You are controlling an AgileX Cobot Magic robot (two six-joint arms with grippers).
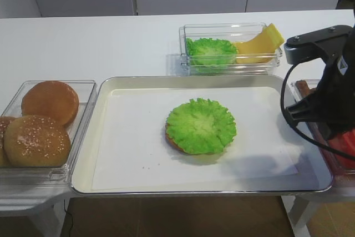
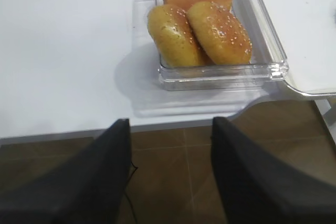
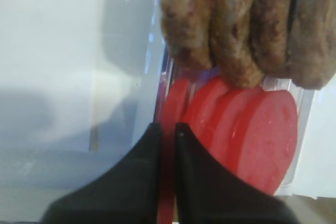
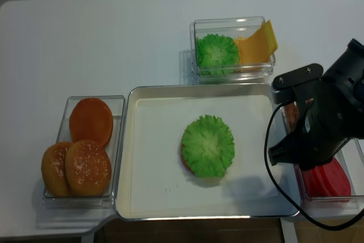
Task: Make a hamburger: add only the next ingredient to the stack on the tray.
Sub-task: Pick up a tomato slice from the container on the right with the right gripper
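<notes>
The stack [image 1: 201,126], a bun base under a frilly green lettuce leaf, lies in the middle of the metal tray [image 1: 127,142]. In the right wrist view my right gripper [image 3: 168,127] is down inside a clear container, shut on the leftmost tomato slice [image 3: 175,100], whose thin red edge runs between the two black fingers. More tomato slices [image 3: 262,135] lean beside it. From above, the right arm [image 4: 324,118] hides the jaws. My left gripper [image 2: 169,124] hangs open over the floor, off the table's front edge, holding nothing.
Brown patties [image 3: 247,24] fill the far end of the tomato container [image 4: 354,160], right of the tray. Whole buns [image 1: 39,137] sit in a clear box left of the tray. Behind the tray, a clear box [image 1: 230,48] holds lettuce and yellow cheese.
</notes>
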